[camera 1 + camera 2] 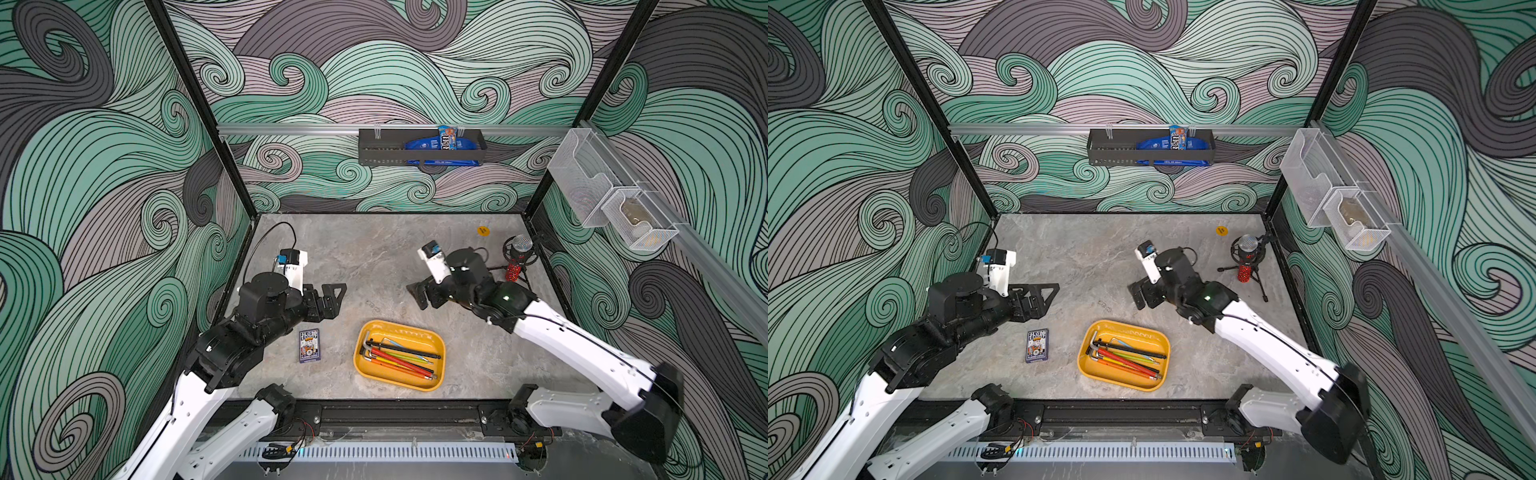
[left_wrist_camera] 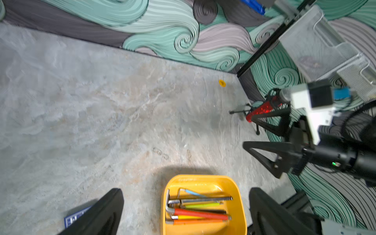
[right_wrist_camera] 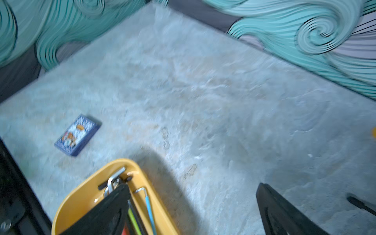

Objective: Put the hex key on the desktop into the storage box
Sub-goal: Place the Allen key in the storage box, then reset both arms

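left gripper (image 1: 332, 300): jaws spread wide, nothing between them. in the left wrist view its two black fingers (image 2: 109, 211) stand far apart with only table and tray showing in the gap. right gripper (image 1: 420, 296): likewise spread wide and empty, its fingers (image 3: 284, 215) well apart in the right wrist view. the two grippers face each other across the middle of the table, well apart, both clear of the surface.

desktop (image 1: 374, 257): grey marbled surface under both grippers.

white mesh bins (image 1: 598, 195): on the side wall, well beyond and above the right gripper.

black basket (image 1: 382, 149): on the back wall, far ahead of both grippers, with blue packets inside.

storage box (image 1: 432, 338): yellow tray flat on the desktop, between the two grippers and nearer the arm bases than either. neither gripper touches it.

microphone (image 1: 517, 257): red body on a small black tripod, standing just behind the right gripper's wrist, towards the side wall.

card pack (image 1: 309, 345): blue, lying flat, on the base side of the left gripper, well apart from the storage box.

hex keys (image 1: 399, 355): a bundle with red, orange, yellow, green, blue and black shafts, all lying inside the storage box, bent ends towards the left gripper's side. both top views agree.

yellow sticker (image 1: 483, 230): round, on the desktop beyond the right gripper, near the back wall.
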Available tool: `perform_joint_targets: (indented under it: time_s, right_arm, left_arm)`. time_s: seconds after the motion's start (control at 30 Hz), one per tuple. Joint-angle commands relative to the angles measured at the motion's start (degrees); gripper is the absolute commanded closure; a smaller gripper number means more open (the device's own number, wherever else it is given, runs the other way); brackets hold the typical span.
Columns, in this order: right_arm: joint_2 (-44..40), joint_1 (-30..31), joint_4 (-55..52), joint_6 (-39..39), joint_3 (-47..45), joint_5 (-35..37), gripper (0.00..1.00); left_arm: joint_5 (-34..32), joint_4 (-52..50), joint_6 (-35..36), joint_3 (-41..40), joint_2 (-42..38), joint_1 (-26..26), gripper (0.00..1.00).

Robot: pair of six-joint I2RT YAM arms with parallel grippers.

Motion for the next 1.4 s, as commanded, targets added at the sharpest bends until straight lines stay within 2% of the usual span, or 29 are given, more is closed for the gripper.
perform_joint_targets:
  time_s: [0.0, 0.07, 0.13, 0.2, 0.27, 0.33, 0.43, 0.5, 0.53, 0.63, 0.83, 0.93, 1.03, 1.13, 1.2, 1.27, 1.37]
  right_arm:
    - [-9.43, -0.51, 10.93, 4.47, -7.68, 12.16, 0.00]
    - [-15.52, -2.72, 15.54, 6.50, -13.88, 19.39, 0.00]
    - [-19.02, -6.82, 19.26, 7.43, -19.57, 20.70, 0.00]
    - [-21.09, -10.61, 21.19, 8.10, -24.24, 21.66, 0.00]
    - [-22.89, -14.22, 25.42, 6.22, -29.71, 22.37, 0.00]
    - [-25.27, -17.17, 32.74, 4.36, -35.33, 23.75, 0.00]
    - [-28.76, -21.47, 50.99, 0.55, -46.46, 24.40, 0.00]
    - [-29.14, -22.68, 65.12, -1.85, -54.29, 27.68, 0.00]
    - [-28.17, -23.53, 68.82, -2.20, -56.56, 28.83, 0.00]
    - [-22.94, -26.57, 66.82, -2.38, -55.73, 28.64, 0.00]
    - [-11.77, -31.05, 79.50, -4.15, -57.68, 25.88, 0.00]
    - [-5.96, -32.59, 87.17, -4.82, -58.69, 25.33, 0.00]
    - [-0.36, -33.56, 92.42, -6.81, -57.42, 23.77, 0.00]
    - [6.95, -35.08, 101.65, -8.26, -56.49, 21.74, 0.00]
    - [11.94, -35.77, 106.71, -8.34, -55.58, 20.15, 0.00]
    - [16.23, -36.87, 111.60, -6.54, -55.86, 19.66, 0.00]
    - [20.53, -37.32, 115.18, -7.26, -55.26, 16.03, 0.00]
  left_arm:
    - [-11.18, 4.30, 1.71, 1.83, 3.03, 0.52, 0.02]
    - [-20.42, 5.65, -0.41, 0.48, 4.66, 0.50, 0.01]
    - [-27.48, 9.23, -0.33, -2.34, 4.87, 0.53, 0.01]
    - [-31.74, 17.09, 3.73, -7.64, 4.11, 0.62, 0.02]
    - [-33.32, 27.56, 11.20, -14.34, 3.62, 1.13, 0.01]
    - [-35.04, 32.81, 14.67, -17.71, 5.44, 2.89, 0.02]
    - [-31.64, 39.70, 18.72, -22.13, 9.31, 8.09, 0.01]
    - [-29.32, 49.49, 24.21, -27.69, 10.11, 10.07, 0.01]
    - [-28.59, 54.50, 25.54, -31.14, 10.23, 11.55, 0.02]
    - [-21.80, 68.95, 25.90, -39.83, 10.79, 17.96, 0.01]
    - [-21.21, 103.86, 30.06, -55.44, 21.55, 21.30, 0.02]
    - [-20.40, 110.78, 28.46, -55.69, 30.08, 21.93, 0.01]
    - [-18.51, 116.50, 30.63, -53.97, 36.34, 22.34, 0.02]
    - [-15.81, 106.52, 29.07, -47.87, 38.28, 23.37, 0.02]
    - [-13.79, 105.31, 26.39, -46.71, 38.54, 23.40, 0.01]
    - [-11.99, 114.96, 28.95, -50.50, 41.16, 23.37, 0.01]
    - [-14.53, 128.50, 27.45, -55.53, 46.06, 23.43, 0.01]
